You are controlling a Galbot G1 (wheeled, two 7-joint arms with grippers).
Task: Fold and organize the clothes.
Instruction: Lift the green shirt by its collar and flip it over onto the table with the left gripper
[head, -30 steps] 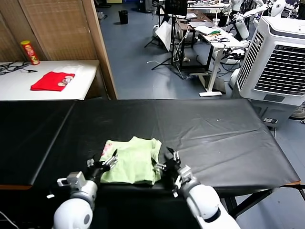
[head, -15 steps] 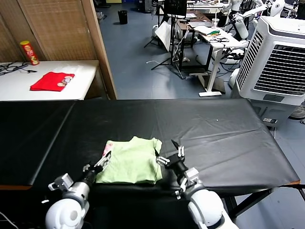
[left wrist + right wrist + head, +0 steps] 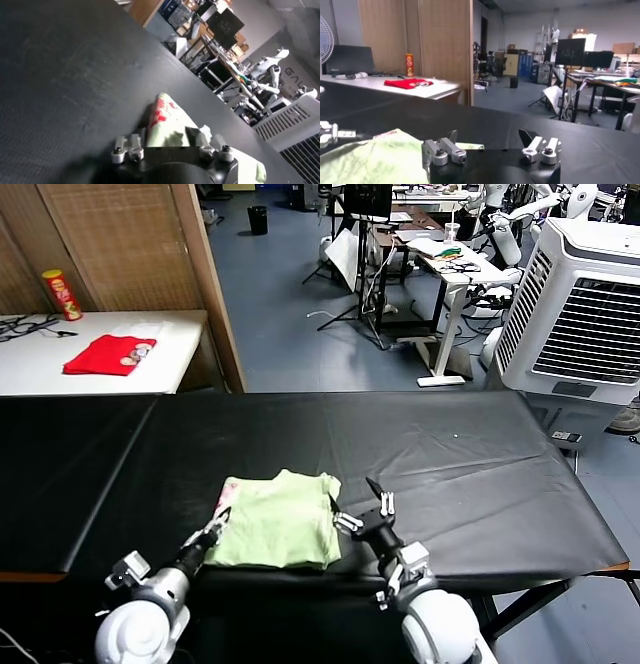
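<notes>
The clothes [image 3: 275,519], a pale green T-shirt, lie folded into a rough square near the front edge of the black table [image 3: 450,464]. A pink-red print shows at the shirt's left edge [image 3: 161,111]. My left gripper [image 3: 213,526] sits at the shirt's near-left corner, its fingers starting to close on the fabric; in the left wrist view green cloth fills the space between the jaws of the left gripper [image 3: 167,136]. My right gripper [image 3: 363,509] hovers just right of the shirt, open and holding nothing. In the right wrist view the right gripper [image 3: 490,137] has mostly table between its fingers, with the shirt [image 3: 370,160] off to one side.
A red folded garment [image 3: 108,354] and a chips can [image 3: 63,292] sit on a white side table at the far left. A wooden partition [image 3: 205,284] stands behind the table. A large air cooler [image 3: 585,314] stands at the far right.
The left gripper has slid back to the shirt's near-left corner and started to close its fingers on the fabric. The right gripper has moved right, off the shirt, and stays open.
</notes>
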